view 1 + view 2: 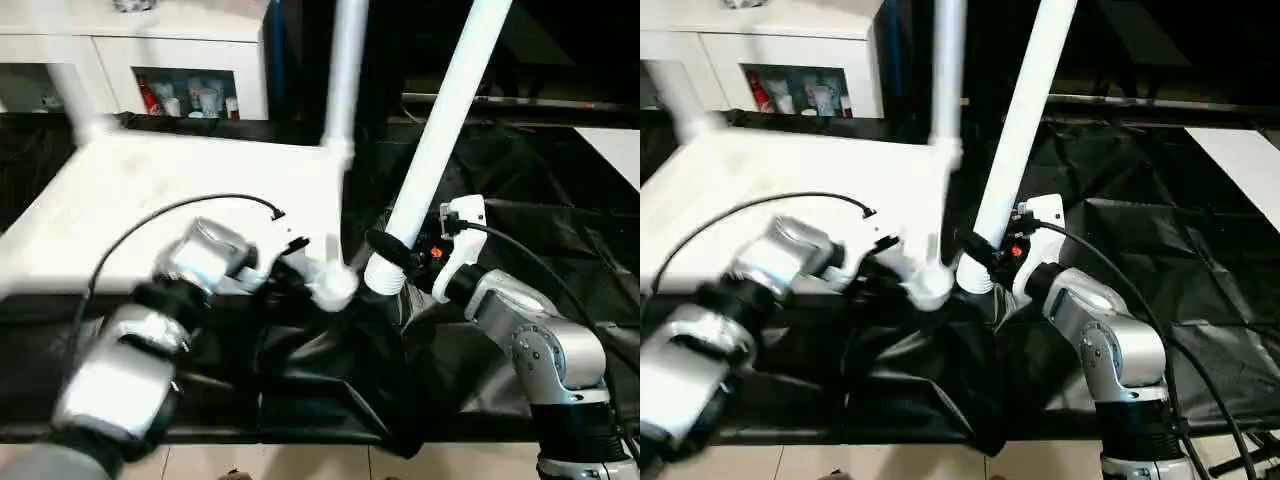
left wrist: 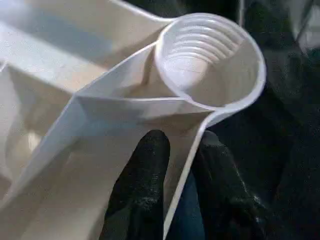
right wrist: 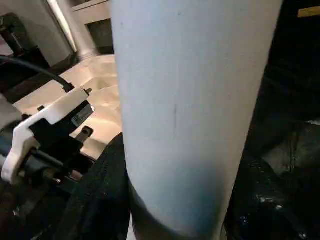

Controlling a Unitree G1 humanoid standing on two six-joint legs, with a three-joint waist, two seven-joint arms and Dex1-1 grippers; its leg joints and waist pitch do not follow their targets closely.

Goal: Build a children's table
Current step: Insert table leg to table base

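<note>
The table top (image 1: 170,200) lies upside down on a black sheet (image 1: 520,190), and everything sits around it. At its nearest corner, the left gripper (image 2: 182,195) pinches the thin side wall of the top between its two black fingers (image 2: 140,185), just below the open corner socket (image 2: 210,60) with its ribbed inside. Just beside that socket, to its right, the right gripper (image 1: 395,262) is clamped around the lower end of a white leg (image 1: 440,130), which leans up and away to the right, its base close to the socket but not in it. At the top's far corners two legs (image 1: 345,70) already stand upright. Beyond the top stands a white cabinet (image 1: 190,50) with glass doors
</note>
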